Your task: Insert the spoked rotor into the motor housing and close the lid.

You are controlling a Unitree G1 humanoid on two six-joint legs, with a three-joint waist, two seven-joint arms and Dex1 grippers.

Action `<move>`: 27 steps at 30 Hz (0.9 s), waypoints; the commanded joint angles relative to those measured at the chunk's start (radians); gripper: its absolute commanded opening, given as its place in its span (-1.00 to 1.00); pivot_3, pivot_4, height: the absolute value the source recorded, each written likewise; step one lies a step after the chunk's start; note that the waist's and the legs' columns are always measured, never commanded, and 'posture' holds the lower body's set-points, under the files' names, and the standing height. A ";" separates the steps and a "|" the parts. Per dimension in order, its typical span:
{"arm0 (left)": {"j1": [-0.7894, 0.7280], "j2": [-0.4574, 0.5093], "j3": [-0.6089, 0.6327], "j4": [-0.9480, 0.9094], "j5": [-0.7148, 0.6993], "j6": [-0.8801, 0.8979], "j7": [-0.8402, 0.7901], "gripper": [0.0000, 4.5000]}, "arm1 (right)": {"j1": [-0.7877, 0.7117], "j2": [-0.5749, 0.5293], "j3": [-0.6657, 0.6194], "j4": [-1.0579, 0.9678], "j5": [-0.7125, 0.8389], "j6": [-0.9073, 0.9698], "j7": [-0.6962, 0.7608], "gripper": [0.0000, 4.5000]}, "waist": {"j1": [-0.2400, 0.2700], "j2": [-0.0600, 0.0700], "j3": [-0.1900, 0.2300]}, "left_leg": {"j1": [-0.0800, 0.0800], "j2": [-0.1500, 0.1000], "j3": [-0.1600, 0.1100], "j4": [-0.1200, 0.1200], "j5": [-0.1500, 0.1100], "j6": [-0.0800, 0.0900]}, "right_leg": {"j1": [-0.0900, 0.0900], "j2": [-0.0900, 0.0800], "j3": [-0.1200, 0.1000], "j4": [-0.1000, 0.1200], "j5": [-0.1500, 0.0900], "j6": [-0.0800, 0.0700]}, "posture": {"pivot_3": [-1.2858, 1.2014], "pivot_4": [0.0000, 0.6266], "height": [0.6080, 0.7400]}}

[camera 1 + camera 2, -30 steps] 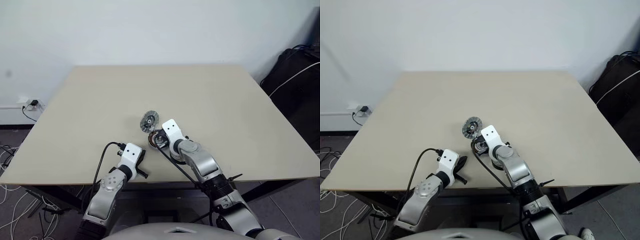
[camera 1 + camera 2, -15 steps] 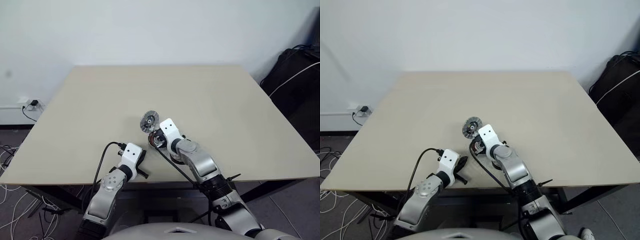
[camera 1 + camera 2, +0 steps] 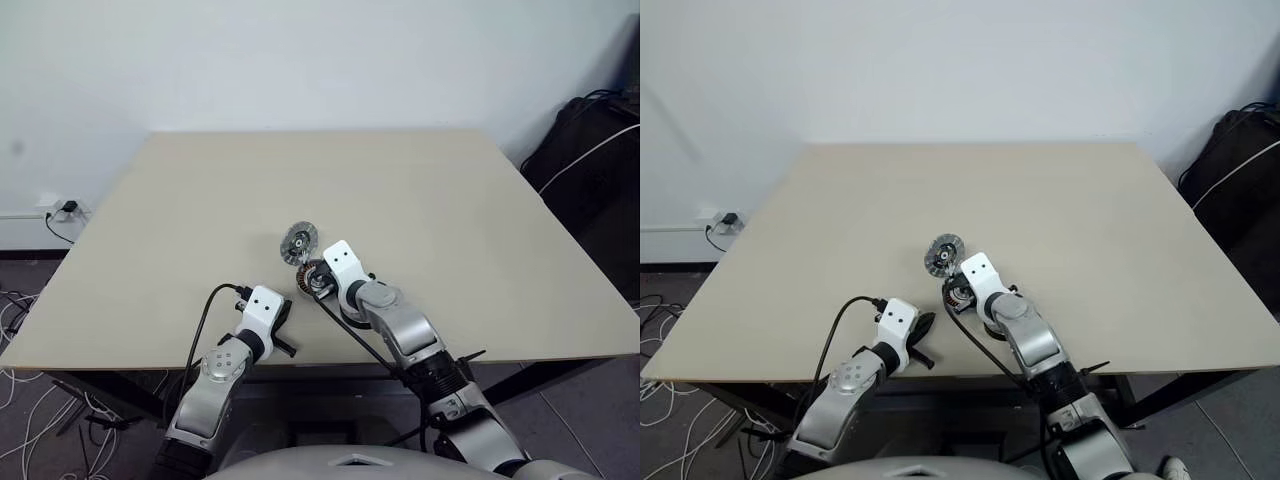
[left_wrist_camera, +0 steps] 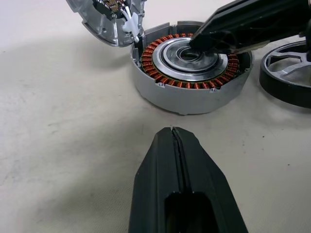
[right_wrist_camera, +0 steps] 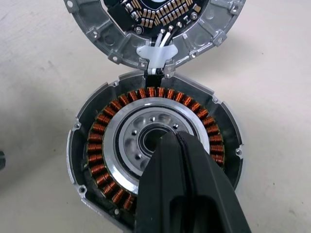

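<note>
The motor housing [image 5: 97, 160], a grey cup with a ring of copper coils around a silvery hub, sits on the tan table near its front. The lid [image 5: 97, 29] lies open right behind it, inner face up, joined to the housing by white wires. My right gripper [image 5: 176, 135] is shut, its tip on the housing's hub. The spoked rotor [image 4: 290, 73], a black ring with silvery spokes, lies flat just beside the housing. My left gripper [image 4: 172, 131] is shut and empty, on the near side of the housing and a little short of it. In the eye views the lid [image 3: 298, 242] shows ahead of the right wrist.
The table [image 3: 200, 200] stretches wide and bare behind the parts; its front edge [image 3: 120, 362] runs just under my left wrist. A black bag [image 3: 600, 160] stands on the floor at the right. Loose cables [image 3: 20, 400] lie on the floor at the left.
</note>
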 commanded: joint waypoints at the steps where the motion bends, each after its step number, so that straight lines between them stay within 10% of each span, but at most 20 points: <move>1: -0.021 0.002 0.002 -0.003 -0.003 -0.013 -0.005 -1.00 | 0.009 -0.011 -0.019 -0.039 -0.005 -0.001 0.001 -0.99 | 0.000 0.001 -0.001 | 0.000 0.000 0.000 0.000 0.000 0.000 | 0.000 0.000 0.000 0.000 0.000 0.000 | 0.03 -1.00 1.00; 27: -0.019 0.002 0.000 -0.014 -0.003 0.000 -0.002 -1.00 | 0.048 0.009 0.035 -0.004 -0.025 -0.097 0.042 -0.99 | -0.001 0.001 -0.001 | 0.000 0.000 0.000 0.000 0.001 -0.001 | 0.000 0.000 0.000 0.000 0.000 0.000 | 0.03 -1.00 1.00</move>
